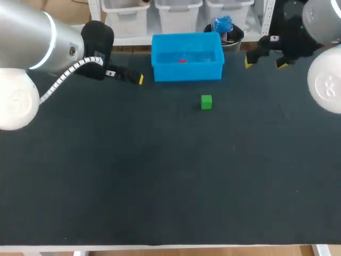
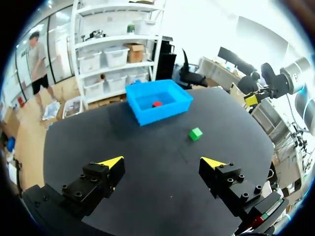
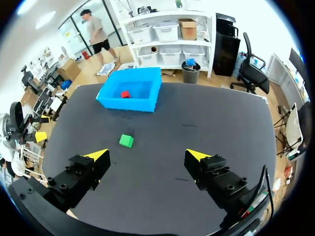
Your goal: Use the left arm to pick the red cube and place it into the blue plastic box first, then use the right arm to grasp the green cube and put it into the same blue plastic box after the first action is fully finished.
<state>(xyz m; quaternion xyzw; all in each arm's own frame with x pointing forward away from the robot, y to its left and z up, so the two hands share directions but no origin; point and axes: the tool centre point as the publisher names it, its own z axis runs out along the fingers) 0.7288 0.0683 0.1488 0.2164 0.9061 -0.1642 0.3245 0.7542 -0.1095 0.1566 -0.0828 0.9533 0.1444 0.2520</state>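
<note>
Though faint, red cube (image 1: 182, 60) seemingly lies in box (image 1: 187, 72).

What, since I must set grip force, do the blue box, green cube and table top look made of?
Blue box: likely moulded plastic, smooth with a slight sheen; thin even walls, uniform colour. Green cube: matte, flat colour, sharp edges; painted wood, foam or plastic, cannot tell which. Table top: dark matte covering, perhaps felt or rubber mat; no reflections.

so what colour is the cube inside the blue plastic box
Red; the small red cube shows best in the right wrist view.
</note>
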